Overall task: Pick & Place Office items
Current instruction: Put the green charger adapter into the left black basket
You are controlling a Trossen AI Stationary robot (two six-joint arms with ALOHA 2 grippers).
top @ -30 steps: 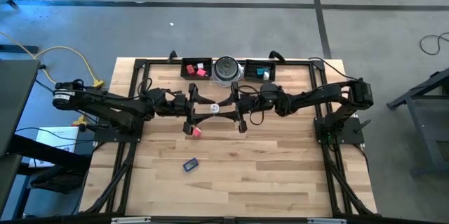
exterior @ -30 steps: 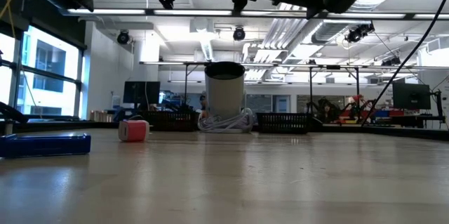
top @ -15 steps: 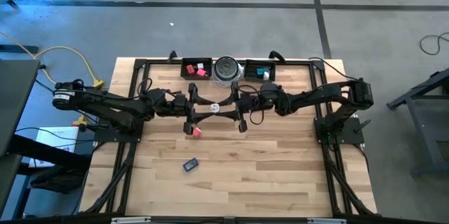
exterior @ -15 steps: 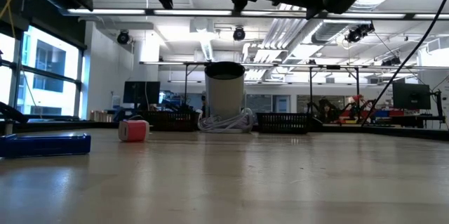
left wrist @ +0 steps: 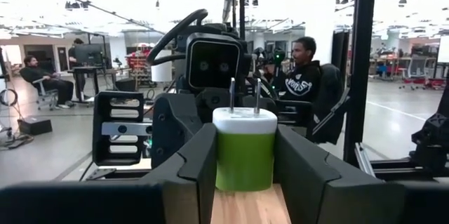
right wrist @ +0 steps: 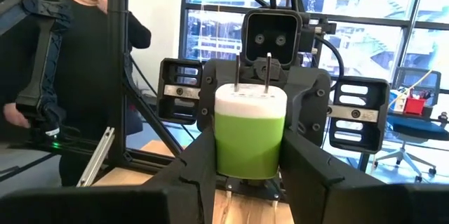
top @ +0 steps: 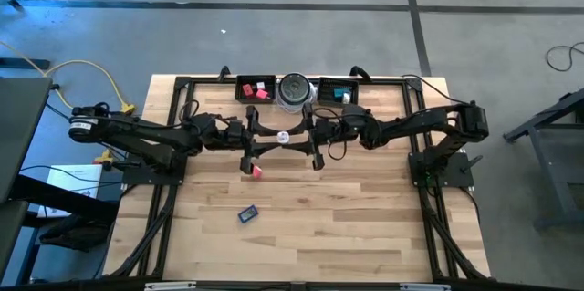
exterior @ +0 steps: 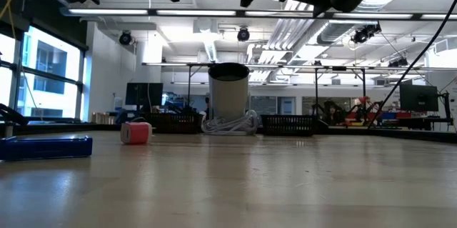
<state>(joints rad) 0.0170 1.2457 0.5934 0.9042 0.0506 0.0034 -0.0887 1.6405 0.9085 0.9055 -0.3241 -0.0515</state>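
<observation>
Left gripper (top: 271, 139) and right gripper (top: 294, 138) both clamped on green-white plug adapter (top: 283, 137), frame centre; prongs upright; handover midway, arms equally near.

Both arms were matte black, jointed, with loose black cables looped along them. Each claw carried angular black fingers (left wrist: 196, 171) and a boxy two-lensed wrist camera (right wrist: 271, 38).
</observation>
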